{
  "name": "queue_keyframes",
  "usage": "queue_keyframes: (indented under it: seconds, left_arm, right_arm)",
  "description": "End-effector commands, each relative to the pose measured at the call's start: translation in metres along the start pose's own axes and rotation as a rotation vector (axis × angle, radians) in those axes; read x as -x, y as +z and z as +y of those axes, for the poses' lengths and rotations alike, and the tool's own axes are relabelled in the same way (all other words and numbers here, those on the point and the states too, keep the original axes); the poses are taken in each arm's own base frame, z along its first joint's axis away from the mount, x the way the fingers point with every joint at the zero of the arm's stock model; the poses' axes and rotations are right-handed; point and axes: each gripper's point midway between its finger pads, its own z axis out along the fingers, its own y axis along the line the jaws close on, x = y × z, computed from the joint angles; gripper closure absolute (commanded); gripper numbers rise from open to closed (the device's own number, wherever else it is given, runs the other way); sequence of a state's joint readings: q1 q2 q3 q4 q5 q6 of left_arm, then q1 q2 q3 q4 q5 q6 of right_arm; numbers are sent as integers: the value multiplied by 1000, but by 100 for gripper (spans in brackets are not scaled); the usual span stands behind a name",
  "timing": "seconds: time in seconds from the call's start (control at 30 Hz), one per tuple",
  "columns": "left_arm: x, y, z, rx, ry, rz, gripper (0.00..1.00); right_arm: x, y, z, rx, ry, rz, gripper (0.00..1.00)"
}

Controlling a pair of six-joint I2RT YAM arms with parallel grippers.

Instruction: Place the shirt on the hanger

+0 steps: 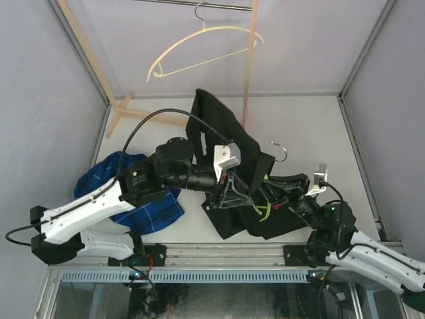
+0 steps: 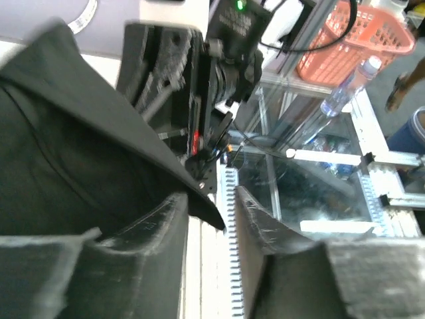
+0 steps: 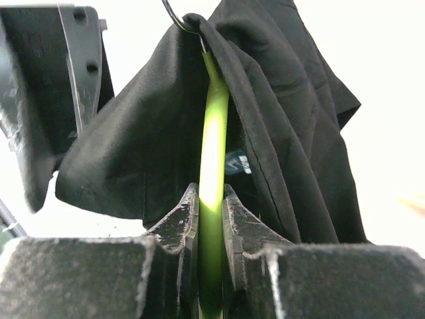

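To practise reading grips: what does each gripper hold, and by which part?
Right gripper clamps the hanger on its green bar. Left gripper stands open, a shirt edge loose between its jaws.

The shirt (image 1: 216, 126) hangs above the table (image 1: 319, 133). The hanger (image 1: 263, 210) sits inside the shirt's right half, and its hook (image 1: 281, 151) pokes out just right of the shirt. The plaid shirt (image 1: 96, 176) lies left of the shirt, and behind the shirt stands the rack (image 1: 249, 66), a second hanger (image 1: 199, 41) hung from it.
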State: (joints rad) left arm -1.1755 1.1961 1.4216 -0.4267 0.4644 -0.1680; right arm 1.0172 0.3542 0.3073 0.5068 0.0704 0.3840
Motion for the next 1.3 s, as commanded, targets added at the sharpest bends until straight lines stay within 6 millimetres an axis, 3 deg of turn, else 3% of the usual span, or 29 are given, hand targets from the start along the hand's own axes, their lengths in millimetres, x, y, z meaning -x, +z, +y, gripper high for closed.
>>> queue_keyframes:
  seconds: [0.0, 0.07, 0.13, 0.23, 0.37, 0.5, 0.67, 0.9, 1.07, 1.27]
  left_arm:
    - [-5, -13, -9, -11, 45, -26, 51]
    - [-3, -24, -4, 47, 72, -68, 37]
    - [1, -41, 4, 125, 100, -125, 30]
    - [7, -73, 17, 262, 141, -214, 24]
    - [8, -122, 59, 579, 157, -281, 13]
    - [15, -148, 71, 679, 164, -333, 5]
    - [26, -157, 79, 741, 207, -354, 4]
    - [51, -165, 79, 771, 345, -304, 5]
    - [61, -175, 86, 842, 349, -329, 3]
    - [73, -167, 77, 771, 302, -456, 5]
  right_arm:
    - [81, 2, 15, 29, -54, -238, 100]
    - [91, 1, 18, 36, -74, -253, 100]
    - [99, -2, 22, 43, -95, -256, 100]
    - [106, -5, 31, 69, -134, -219, 100]
    - [108, -13, 48, 124, -157, -134, 100]
    - [110, -23, 61, 175, -144, -89, 100]
    - [117, -29, 68, 192, -96, -105, 100]
    - [111, -32, 80, 258, -73, -71, 100]
    - [106, -39, 83, 276, -34, -41, 100]
    - [101, -39, 82, 265, 2, -19, 100]
